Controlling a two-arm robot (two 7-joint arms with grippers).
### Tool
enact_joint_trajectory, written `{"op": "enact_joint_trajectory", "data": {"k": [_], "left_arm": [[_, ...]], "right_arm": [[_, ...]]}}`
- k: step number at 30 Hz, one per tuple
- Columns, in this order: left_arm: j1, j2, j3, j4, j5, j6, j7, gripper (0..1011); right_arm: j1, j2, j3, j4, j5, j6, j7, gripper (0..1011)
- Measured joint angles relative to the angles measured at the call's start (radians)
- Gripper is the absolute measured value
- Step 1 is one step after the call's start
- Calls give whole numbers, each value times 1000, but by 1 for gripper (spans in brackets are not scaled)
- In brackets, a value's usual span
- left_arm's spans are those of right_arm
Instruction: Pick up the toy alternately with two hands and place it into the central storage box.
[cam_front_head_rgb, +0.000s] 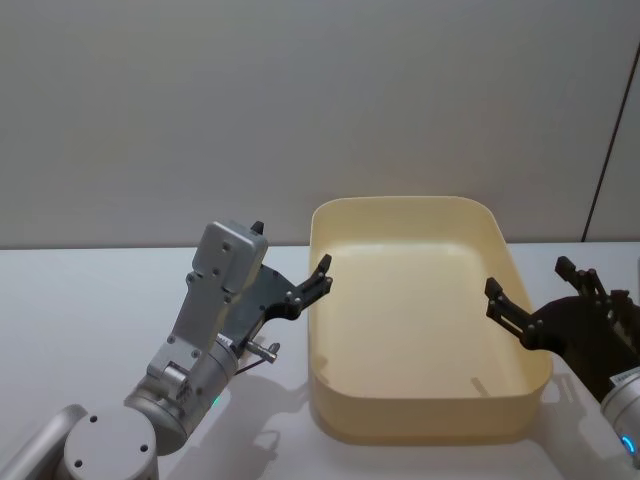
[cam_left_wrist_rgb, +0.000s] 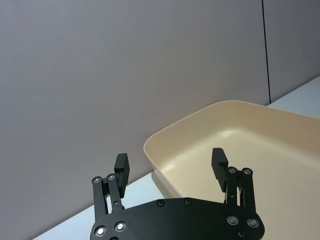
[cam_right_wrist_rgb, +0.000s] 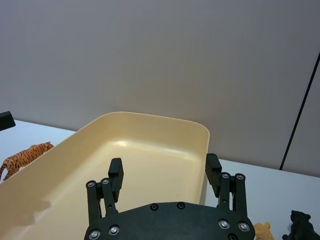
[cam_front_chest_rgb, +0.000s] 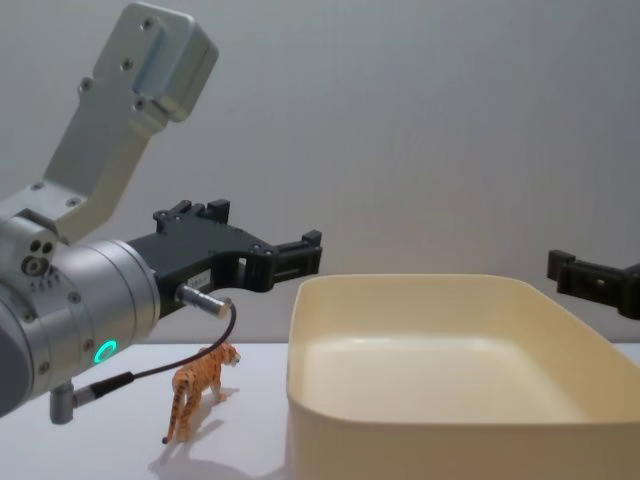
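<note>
I see the tiger (cam_front_chest_rgb: 200, 385) on the desk (cam_front_head_rgb: 60, 300) beside the storage box (cam_front_chest_rgb: 400, 285), below my released left pincer (cam_left_wrist_rgb: 170, 160); the released right pincer (cam_right_wrist_rgb: 164, 165) is farther.

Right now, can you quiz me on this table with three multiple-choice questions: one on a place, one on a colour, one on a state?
1. The tiger stands: A on the table, on the robot's left of the tub; B inside the tub; C in a gripper.
2. The tub is: A blue; B cream; C red.
3. The left gripper and right gripper are: A shut on toys; B clamped on the tub's rim; C open, holding nothing.
Answers: A, it stands on the table outside the tub's left wall; B, its walls are cream; C, both sets of jaws stand apart, empty, one at each side of the tub.
</note>
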Motion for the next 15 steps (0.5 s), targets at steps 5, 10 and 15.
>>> {"op": "enact_joint_trajectory", "data": {"k": [5, 10, 15], "left_arm": [[0, 0, 0, 0, 0, 0, 0, 1001], [0, 0, 0, 0, 0, 0, 0, 1001], [0, 0, 0, 0, 0, 0, 0, 1001]], "right_arm": [[0, 0, 0, 0, 0, 0, 0, 1001], [0, 0, 0, 0, 0, 0, 0, 1001], [0, 0, 0, 0, 0, 0, 0, 1001]]}}
